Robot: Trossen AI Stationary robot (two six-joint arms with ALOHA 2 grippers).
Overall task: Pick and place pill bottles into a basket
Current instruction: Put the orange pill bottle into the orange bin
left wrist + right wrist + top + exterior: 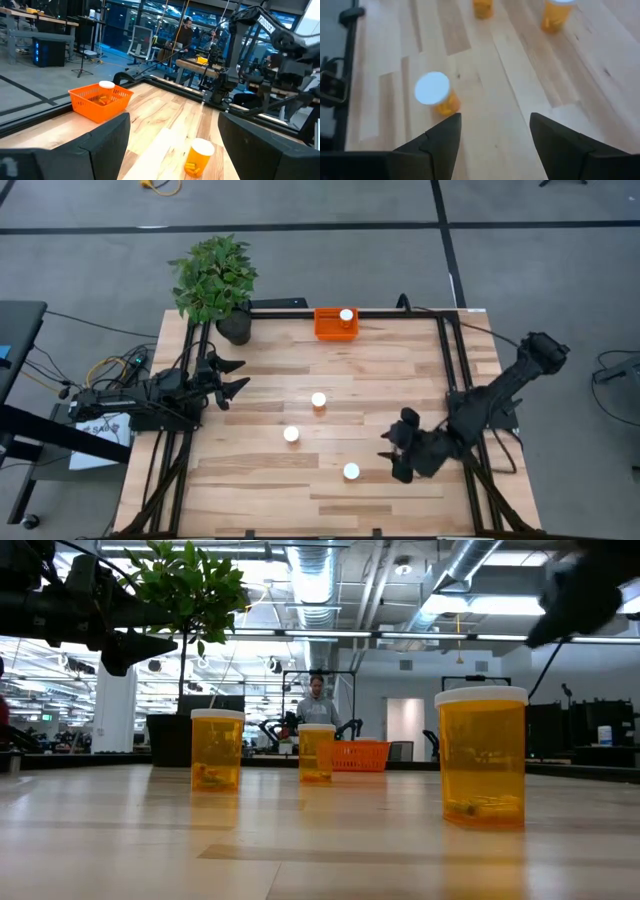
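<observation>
Three pill bottles with white caps and amber bodies stand upright on the wooden table: one in the middle (318, 400), one nearer (291, 434), and one nearest the front edge (351, 471). A fourth (346, 315) sits in the orange basket (330, 326) at the far edge. My left gripper (240, 376) is open and empty, raised at the left of the table and pointing right. My right gripper (386, 448) is open and empty, raised just right of the nearest bottle (436, 92), which stands ahead of its fingers and clear of them.
A potted plant (214, 280) in a black pot stands at the far left corner, left of the basket. Black rails run along the table's edges (452, 360). A person (317, 700) stands in the room beyond the far edge.
</observation>
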